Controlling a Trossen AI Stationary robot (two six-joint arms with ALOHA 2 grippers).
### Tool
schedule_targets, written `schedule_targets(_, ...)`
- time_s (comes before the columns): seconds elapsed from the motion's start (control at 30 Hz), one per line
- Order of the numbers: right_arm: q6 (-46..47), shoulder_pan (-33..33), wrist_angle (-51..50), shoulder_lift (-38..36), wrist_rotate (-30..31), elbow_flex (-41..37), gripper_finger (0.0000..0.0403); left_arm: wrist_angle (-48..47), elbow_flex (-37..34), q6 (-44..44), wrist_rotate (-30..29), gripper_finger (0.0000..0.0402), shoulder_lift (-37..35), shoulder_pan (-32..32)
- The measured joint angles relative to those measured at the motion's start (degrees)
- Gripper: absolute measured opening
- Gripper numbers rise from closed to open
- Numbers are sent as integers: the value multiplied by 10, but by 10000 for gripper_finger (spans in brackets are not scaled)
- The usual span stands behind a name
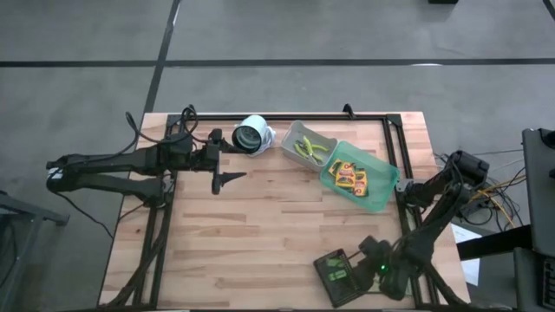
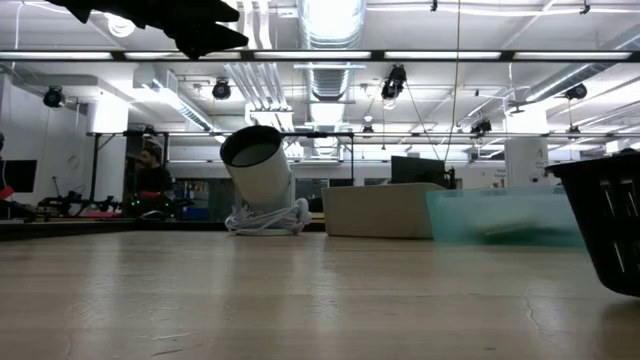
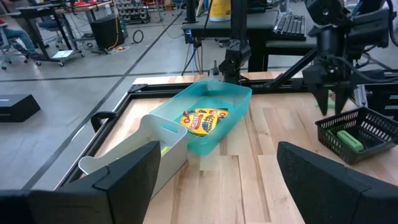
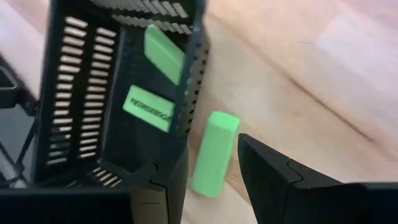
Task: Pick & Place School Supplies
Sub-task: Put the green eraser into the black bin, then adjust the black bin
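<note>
A dark slotted tray [image 1: 336,276] stands near the table's near right edge, with two green blocks [image 4: 149,109] lying in it. My right gripper [image 1: 375,260] hangs beside the tray's wall, part open around a third green block [image 4: 214,152]. Yellow packs [image 3: 204,119] lie in the green bin [image 1: 381,195]. Yellow-handled pliers [image 1: 310,149] lie in the grey bin [image 1: 295,134]. My left gripper [image 3: 217,149] waits open at the far left, above the table. My right gripper has the green block loose between its two parted fingers. The fingers slant down from above and lie along the block, whose far end [image 4: 224,121] sticks out past them. The block lies on the wood just outside the tray's wall.
A white cylindrical camera [image 1: 251,135] with a coiled cable sits at the far edge between my left gripper and the grey bin. A black frame [image 1: 395,143] runs along the table's far and right edges. Bare wood [image 1: 260,234] fills the middle and near left.
</note>
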Motion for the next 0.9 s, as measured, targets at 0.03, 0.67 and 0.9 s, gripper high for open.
schedule_targets(0.03, -4, -1, 7, 2, 0, 0, 131, 0, 0, 0, 0, 328, 0, 0)
schedule_targets(0.67, -109, -70, 91, 10, -6, 0, 128, 0, 0, 0, 0, 328, 0, 0)
schedule_targets(0.9, -70, -61, 73, 0, -84, 0, 135, 0, 0, 0, 0, 328, 0, 0)
